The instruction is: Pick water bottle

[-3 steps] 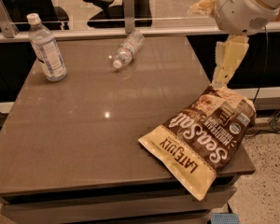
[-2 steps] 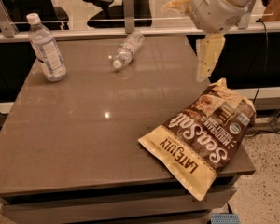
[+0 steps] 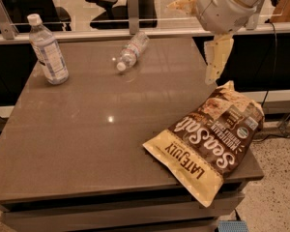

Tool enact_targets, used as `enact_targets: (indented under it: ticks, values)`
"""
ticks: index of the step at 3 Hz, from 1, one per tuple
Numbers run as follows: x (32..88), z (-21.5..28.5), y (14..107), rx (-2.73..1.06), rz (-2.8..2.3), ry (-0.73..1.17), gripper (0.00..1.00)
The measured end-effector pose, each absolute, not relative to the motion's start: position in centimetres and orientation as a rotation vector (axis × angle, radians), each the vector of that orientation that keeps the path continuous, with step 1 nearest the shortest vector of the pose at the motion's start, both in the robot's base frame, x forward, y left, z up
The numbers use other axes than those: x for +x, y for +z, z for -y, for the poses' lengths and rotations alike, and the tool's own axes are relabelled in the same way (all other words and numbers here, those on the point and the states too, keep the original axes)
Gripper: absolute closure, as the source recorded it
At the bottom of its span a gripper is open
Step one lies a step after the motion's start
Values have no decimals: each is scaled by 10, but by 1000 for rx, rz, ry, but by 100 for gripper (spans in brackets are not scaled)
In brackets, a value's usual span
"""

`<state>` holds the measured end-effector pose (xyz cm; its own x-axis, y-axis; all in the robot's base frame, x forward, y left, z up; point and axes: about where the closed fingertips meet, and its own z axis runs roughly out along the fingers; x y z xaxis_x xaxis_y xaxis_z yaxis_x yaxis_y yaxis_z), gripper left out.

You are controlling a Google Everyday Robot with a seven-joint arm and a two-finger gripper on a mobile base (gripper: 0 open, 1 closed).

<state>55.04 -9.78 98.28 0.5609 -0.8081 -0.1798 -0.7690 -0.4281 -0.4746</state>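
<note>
The water bottle is small, slim and clear. It lies on its side at the far middle of the brown table, with its white cap toward the front left. My gripper hangs above the table's right edge, to the right of the bottle and well apart from it. Its cream fingers are spread wide: one points down and the other points left near the top. It is open and holds nothing.
A larger upright bottle with a blue-and-white label stands at the far left. A big chip bag lies on the front right corner, overhanging the edge. A glass partition with metal posts runs behind the table.
My gripper has moved left, from over the chip bag toward the table's right edge. The bottles and the bag have not moved.
</note>
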Motion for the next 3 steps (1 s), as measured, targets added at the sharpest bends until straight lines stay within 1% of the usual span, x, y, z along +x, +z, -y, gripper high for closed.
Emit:
enact_targets:
  ticks: [1,2,3]
  values:
    - [551,96,984,-2290,-1242,-106,0]
    - [571,90,980,-2366,-1165,-211,0]
    - [618,82,969,-2489,-1005,-367,0]
